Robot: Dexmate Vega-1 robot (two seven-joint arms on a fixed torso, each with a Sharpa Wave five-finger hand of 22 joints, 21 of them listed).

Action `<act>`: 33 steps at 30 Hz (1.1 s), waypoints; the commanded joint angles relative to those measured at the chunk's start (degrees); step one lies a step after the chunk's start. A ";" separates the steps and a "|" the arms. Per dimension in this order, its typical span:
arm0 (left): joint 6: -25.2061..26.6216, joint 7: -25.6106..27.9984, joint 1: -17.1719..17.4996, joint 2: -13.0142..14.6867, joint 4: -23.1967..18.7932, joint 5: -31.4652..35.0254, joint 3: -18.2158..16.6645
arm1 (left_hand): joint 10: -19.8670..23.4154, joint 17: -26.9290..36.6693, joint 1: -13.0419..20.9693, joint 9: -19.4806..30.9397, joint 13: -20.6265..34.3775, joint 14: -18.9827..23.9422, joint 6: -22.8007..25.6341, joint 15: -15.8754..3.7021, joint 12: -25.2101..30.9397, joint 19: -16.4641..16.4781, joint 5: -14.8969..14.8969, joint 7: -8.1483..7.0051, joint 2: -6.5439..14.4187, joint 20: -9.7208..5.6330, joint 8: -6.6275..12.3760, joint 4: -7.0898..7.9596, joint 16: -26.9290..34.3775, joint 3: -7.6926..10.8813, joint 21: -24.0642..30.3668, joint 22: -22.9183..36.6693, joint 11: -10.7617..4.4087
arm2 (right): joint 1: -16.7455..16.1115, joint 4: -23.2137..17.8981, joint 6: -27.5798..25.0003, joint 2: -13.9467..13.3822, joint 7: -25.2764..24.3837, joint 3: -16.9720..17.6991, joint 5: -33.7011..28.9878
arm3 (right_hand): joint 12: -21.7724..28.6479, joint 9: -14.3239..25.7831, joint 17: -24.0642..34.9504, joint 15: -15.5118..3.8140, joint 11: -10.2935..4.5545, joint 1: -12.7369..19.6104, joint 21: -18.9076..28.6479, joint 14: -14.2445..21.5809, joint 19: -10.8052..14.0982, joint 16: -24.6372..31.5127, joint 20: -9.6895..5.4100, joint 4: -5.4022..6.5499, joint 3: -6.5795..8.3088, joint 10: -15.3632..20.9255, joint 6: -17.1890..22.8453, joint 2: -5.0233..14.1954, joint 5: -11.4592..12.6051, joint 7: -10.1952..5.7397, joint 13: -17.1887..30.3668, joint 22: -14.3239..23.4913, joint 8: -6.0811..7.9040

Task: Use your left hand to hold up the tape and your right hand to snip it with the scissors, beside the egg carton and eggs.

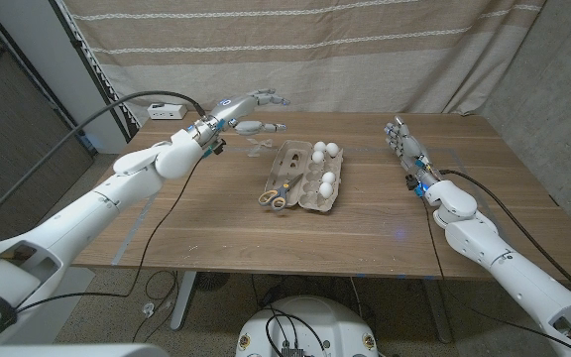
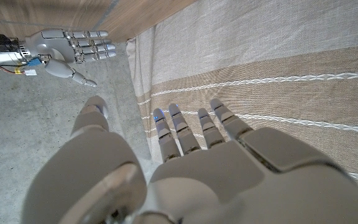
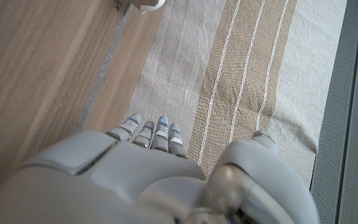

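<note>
An open grey egg carton (image 1: 300, 164) sits mid-table with several white eggs (image 1: 326, 150) in its right half. Scissors (image 1: 273, 197) with yellow and blue handles lie against the carton's front left corner. A small clear object (image 1: 258, 149), probably the tape, lies just behind and left of the carton. My left hand (image 1: 252, 109) hovers above the table's back left, fingers spread and holding nothing; its palm shows in the left wrist view (image 2: 191, 168). My right hand (image 1: 405, 145) stands over the right side, fingers straight and empty, as seen in the right wrist view (image 3: 148, 174) and the left wrist view (image 2: 64, 46).
A striped beige curtain (image 1: 365, 50) hangs close behind the table (image 1: 216, 228). A white box sits off the back left corner. Bare wood lies in front of the carton and between it and my right hand.
</note>
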 commanded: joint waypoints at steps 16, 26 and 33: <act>-3.58 -2.23 -6.58 2.14 0.03 10.24 4.53 | 0.14 0.11 1.25 0.30 0.23 -1.35 3.48 -10.20 0.27 -0.32 1.33 -0.06 -0.71 -8.42 1.33 -0.07 0.03 0.35 0.05 0.06 -0.15 | -1.51 -3.36 -2.11 -0.84 -1.83 0.41 0.35 | 0.17 0.25 0.20 -0.27 -0.10 0.52 0.12 -0.70 -0.47 0.00 0.23 -0.29 -0.19 -0.21 -0.08 0.35 0.53 0.15 0.15 0.10 -0.04; -3.28 -2.38 -6.61 3.19 -2.19 13.64 4.62 | 0.56 0.10 1.40 0.31 0.23 -1.54 4.20 -10.15 0.44 -0.51 1.56 -0.09 -0.83 -8.21 1.46 0.01 0.10 0.40 0.04 0.07 -0.49 | -1.03 -3.03 -2.52 -0.67 -1.25 0.04 0.45 | 0.17 0.25 0.20 -0.22 -0.21 0.56 0.15 -0.74 -0.51 0.04 0.25 -0.32 -0.19 -0.25 -0.08 0.39 0.51 0.11 0.14 0.10 -0.03; -4.35 -1.96 -7.99 3.08 -1.85 16.51 5.71 | 0.73 0.10 1.54 0.31 0.24 -1.62 4.64 -10.14 0.49 -0.58 1.66 -0.09 -0.88 -8.19 1.56 0.01 0.14 0.46 0.05 0.07 -0.55 | -0.12 -1.63 -2.60 -0.47 -0.50 -0.13 0.56 | 0.18 0.25 0.19 -0.30 -0.25 0.58 0.16 -0.74 -0.53 0.06 0.24 -0.33 -0.19 -0.26 -0.11 0.41 0.50 0.08 0.14 0.10 -0.03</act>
